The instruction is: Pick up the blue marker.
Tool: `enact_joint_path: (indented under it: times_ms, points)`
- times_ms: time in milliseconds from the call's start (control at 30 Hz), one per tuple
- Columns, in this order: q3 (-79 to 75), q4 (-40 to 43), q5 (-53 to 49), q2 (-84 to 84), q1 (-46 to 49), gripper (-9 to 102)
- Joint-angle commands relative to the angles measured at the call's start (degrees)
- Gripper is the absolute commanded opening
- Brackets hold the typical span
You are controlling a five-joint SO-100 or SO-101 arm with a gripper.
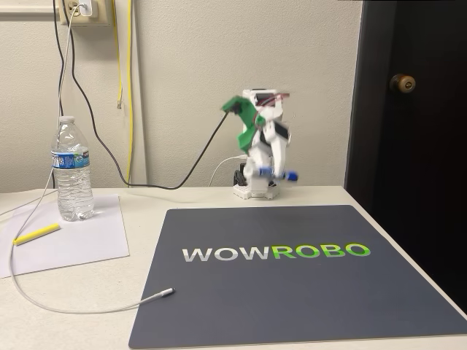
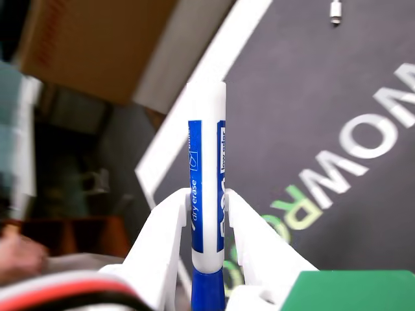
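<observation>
The jaws point(image 2: 207, 214) were closed on the blue marker point(image 2: 206, 194), one white finger point(image 2: 162, 240) pressed on each side of the barrel at the blue label band, so that the marker could not slip or roll. In the wrist view the white barrel end stood out beyond the fingertips and the blue cap sat low between the finger roots; gripping near the middle probably kept the marker balanced. In the fixed view the marker point(image 1: 279, 173) was held across, roughly level, in front of the folded arm point(image 1: 259, 138), well above the dark mat point(image 1: 292, 292) and touching nothing but the jaws. The arm was blurred there, so its exact pose was hard to read. The pick-up seemed already done, since the marker was clearly off the surface point(image 1: 139, 219). Further out, near the left edge of the fixed view, the water bottle point(image 1: 73, 171) and the thin yellow stick point(image 1: 36, 233) rested on a white sheet of paper point(image 1: 87, 240), and the white cable point(image 1: 87, 306) curved to the mat's edge, all well apart from the arm.
</observation>
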Motion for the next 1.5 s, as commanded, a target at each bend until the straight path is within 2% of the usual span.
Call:
enact_joint_path:
  times_ms: [0,100,233,300,467,700,1233,1467]
  points:
    - [-0.5,-0.8,6.3,6.1,-1.2,6]
    - [0.8,-0.5,12.7,11.2,-1.7,6]
    - [9.1,-6.0,20.7,22.1,-1.7,6]
    - [13.8,-8.4,22.3,26.7,-1.7,6]
    - [16.3,-7.8,25.3,29.4,-1.8,6]
    - [18.3,-10.9,23.7,28.5,-1.8,6]
    - [22.3,-7.3,26.4,31.5,-1.6,6]
    - [23.9,-8.8,27.0,31.9,-1.4,6]
